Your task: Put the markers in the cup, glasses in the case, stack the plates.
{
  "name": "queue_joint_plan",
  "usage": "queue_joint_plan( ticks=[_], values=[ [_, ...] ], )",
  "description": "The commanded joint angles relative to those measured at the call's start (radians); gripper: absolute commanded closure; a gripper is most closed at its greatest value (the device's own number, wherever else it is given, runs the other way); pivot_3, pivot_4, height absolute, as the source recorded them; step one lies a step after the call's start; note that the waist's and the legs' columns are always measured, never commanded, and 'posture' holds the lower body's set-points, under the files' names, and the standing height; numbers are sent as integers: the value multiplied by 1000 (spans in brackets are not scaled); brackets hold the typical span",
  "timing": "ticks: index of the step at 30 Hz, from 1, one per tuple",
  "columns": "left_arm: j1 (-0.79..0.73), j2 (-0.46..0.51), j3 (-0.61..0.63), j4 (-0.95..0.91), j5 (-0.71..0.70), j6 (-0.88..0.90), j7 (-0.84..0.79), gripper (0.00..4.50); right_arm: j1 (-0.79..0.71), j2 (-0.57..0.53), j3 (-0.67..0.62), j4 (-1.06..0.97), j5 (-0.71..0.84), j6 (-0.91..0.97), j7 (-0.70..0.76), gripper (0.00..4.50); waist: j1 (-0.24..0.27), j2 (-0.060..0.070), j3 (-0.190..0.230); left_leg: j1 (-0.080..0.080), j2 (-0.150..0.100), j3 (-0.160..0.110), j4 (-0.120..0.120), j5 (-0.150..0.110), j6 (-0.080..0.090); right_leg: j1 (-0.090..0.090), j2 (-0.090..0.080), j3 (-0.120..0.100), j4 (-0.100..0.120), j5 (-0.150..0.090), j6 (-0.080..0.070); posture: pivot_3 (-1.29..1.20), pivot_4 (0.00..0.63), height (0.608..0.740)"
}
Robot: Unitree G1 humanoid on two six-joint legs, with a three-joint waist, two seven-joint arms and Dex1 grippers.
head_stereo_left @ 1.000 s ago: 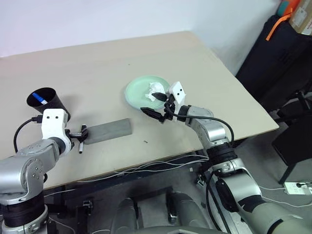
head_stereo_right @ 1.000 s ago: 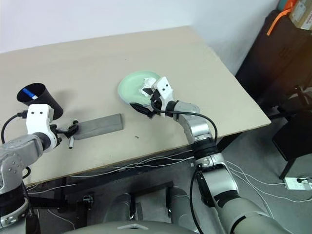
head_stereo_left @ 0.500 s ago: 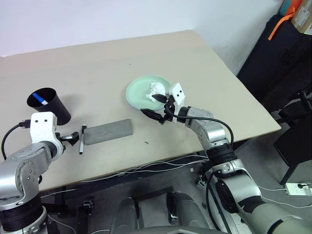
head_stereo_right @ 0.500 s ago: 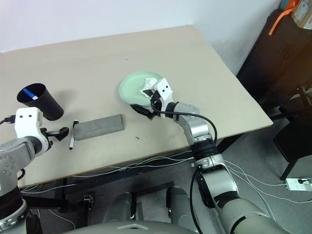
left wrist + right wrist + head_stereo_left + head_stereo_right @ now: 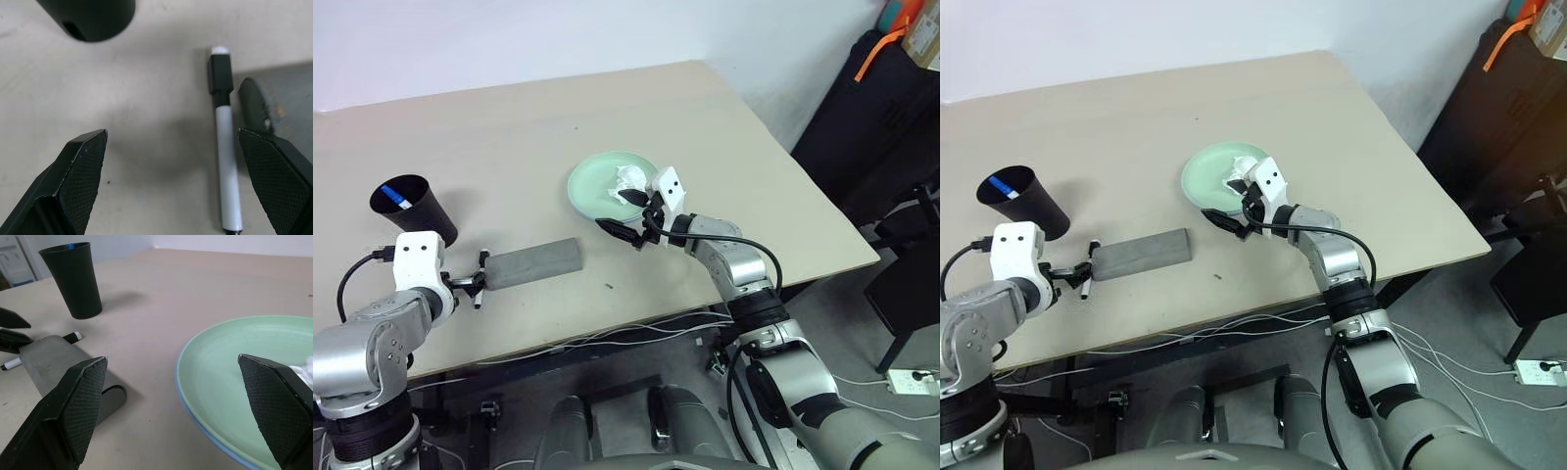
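black-capped marker (image 5: 226, 147), beside grey case (image 5: 286, 105)

Lab-like room: bare table (image 5: 509, 127), loose cables (image 5: 607, 338), white wall (image 5: 509, 39)

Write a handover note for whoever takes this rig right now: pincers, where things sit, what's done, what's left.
Left pincer: open, empty, over the black-capped marker lying beside the grey case.
Right pincer: open, empty, at the near rim of the plates.
Cup: upright, blue marker inside.
Done: one marker in the cup; green plate stacked on the blue one, tissue on top.
Left: put the black-capped marker in the cup. Case is shut, so I cannot tell whether the glasses are inside.
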Motion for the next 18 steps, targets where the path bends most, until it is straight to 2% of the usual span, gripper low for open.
queue_joint_plan(
  ticks=[1,8,17,18],
  values=[
    [-16,-20,-43,6,-5,-18,-26,29,-5,-2,-5,-51,5,-1,-8,0,5,0,0,0,0,0,0,0,0,0,0,0,0,0,0,0,150,733],
    [-34,-46,-96,-10,-26,-40,-69,29,13,-6,4,-64,-5,-5,-16,0,27,0,0,0,0,0,0,0,0,0,0,0,-1,0,-1,0,150,733],
    [-50,-41,-121,43,28,-27,-48,29,0,4,3,-48,-15,-11,-23,0,24,0,0,-1,0,0,1,0,0,0,0,0,-1,0,-1,0,150,733],
    [-54,-48,-112,47,32,-24,-41,195,-3,4,2,-45,-15,-11,-23,0,24,0,0,-1,0,0,1,0,0,0,0,0,-1,0,-1,0,150,733]
  ],
)
